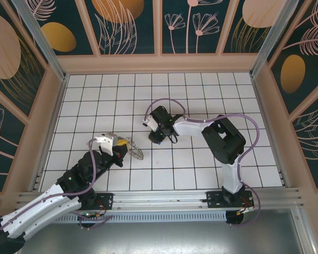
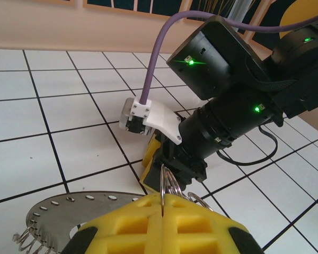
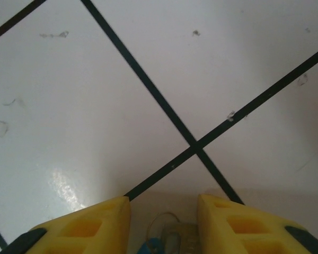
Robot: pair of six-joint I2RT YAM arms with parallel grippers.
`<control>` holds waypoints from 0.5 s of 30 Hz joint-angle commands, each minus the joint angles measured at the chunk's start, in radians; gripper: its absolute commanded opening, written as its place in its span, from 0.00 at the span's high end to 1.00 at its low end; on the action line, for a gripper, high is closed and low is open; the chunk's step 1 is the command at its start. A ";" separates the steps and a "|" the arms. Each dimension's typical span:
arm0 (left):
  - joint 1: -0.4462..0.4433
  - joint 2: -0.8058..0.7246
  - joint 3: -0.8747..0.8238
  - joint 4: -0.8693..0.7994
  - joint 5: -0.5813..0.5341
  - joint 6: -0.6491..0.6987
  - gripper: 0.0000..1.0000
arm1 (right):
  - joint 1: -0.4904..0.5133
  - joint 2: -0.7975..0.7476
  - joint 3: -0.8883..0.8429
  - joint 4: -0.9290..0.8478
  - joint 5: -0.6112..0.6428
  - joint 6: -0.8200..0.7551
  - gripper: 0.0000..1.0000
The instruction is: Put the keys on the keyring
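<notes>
The keyring, a flat grey disc with small holes and wire loops round its rim, is held up over the white tiles. My left gripper is shut on one of its wire loops. From above, the disc sticks out to the right of my left gripper. My right gripper points down at the floor just beyond it. In the right wrist view, my right gripper is open. A small key with a blue head and silvery blade lies on the tile between its yellow fingers, touching neither.
The right arm's black wrist and purple cable loom close in front of my left gripper. Wooden walls ring the tiled floor. A grid crossing lies just ahead of my right fingertips.
</notes>
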 commanded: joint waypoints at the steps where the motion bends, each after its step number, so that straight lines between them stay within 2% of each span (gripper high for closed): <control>1: -0.002 -0.011 0.008 0.022 -0.010 0.013 1.00 | 0.008 0.033 0.045 -0.051 0.029 -0.004 0.67; 6: -0.001 -0.013 0.011 0.020 -0.012 0.014 1.00 | 0.008 0.049 0.062 -0.076 0.029 0.000 0.78; 10: -0.002 -0.008 0.014 0.025 -0.014 0.017 1.00 | 0.007 0.037 0.052 -0.076 0.032 0.005 0.81; 13: -0.002 0.009 0.020 0.033 -0.011 0.022 1.00 | 0.007 0.020 0.048 -0.085 0.032 0.008 0.81; 15: -0.002 0.023 0.024 0.042 -0.007 0.025 1.00 | 0.009 0.007 0.047 -0.092 0.031 0.011 0.75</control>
